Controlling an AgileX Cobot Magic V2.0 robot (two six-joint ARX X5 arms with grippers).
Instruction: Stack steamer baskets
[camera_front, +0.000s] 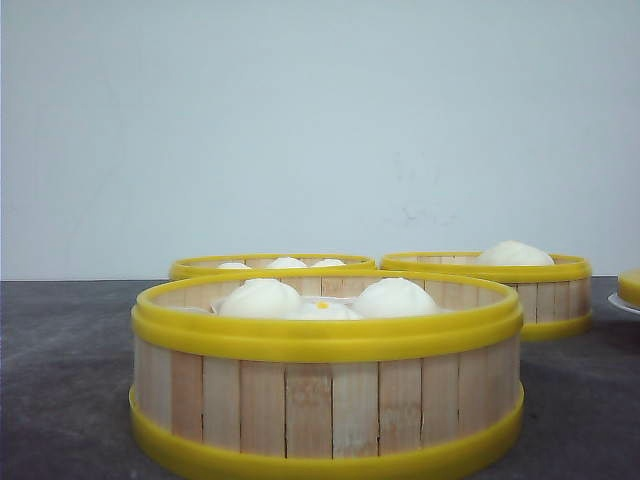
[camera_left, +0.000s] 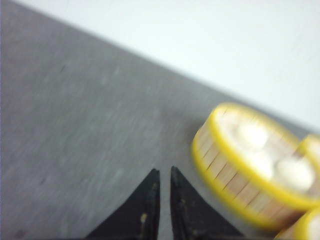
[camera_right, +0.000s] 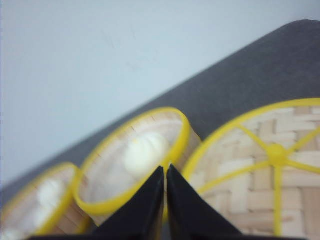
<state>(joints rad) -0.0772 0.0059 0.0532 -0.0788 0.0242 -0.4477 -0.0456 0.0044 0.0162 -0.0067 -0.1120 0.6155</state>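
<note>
Yellow-rimmed steamer baskets all sit separately on the grey table (camera_front: 60, 340), so nothing's stacked yet; all stacking is left. Nearest basket (camera_front: 327, 385) holds several white buns (camera_front: 395, 297), w/ back-left basket (camera_front: 272, 264) and back-right basket (camera_front: 505, 285) behind it, apart from each other. Flat woven lid (camera_right: 265, 175) lies just beside the back-right one.

My left gripper (camera_left: 164, 200) is nearly closed, holding nothing, over bare table w/ a basket off to one side, not touching. My right gripper (camera_right: 165, 197) is likewise pinched almost closed, empty, hovering between the single-bun basket and lid.

Dark grey table (camera_front: 60, 380), three steamer baskets (camera_front: 327, 375), woven lid (camera_right: 265, 175)
</note>
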